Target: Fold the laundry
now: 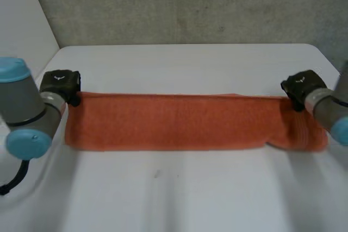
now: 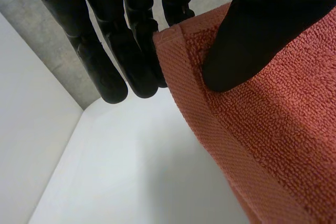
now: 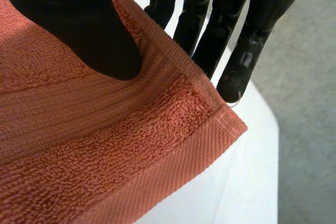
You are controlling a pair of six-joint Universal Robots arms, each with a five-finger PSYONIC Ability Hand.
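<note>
Orange towel (image 1: 174, 120) held by its two far corners.
Left hand (image 2: 262, 24) and right hand (image 3: 79, 19) fingers (image 2: 110, 51) pinch the hem; bare desk (image 2: 131, 171) beyond fingertips.

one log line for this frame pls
orange terry towel: long strip across white table | left hand: pinching towel's far left corner | right hand: pinching far right corner

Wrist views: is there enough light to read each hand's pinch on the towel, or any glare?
Left wrist view: the left hand is near-featureless black, yet its thumb outline reads plainly on the evenly lit towel. Right wrist view: same for the right hand, thumb on top, fingers behind the corner. Head view: the white table shows no glare.
</note>
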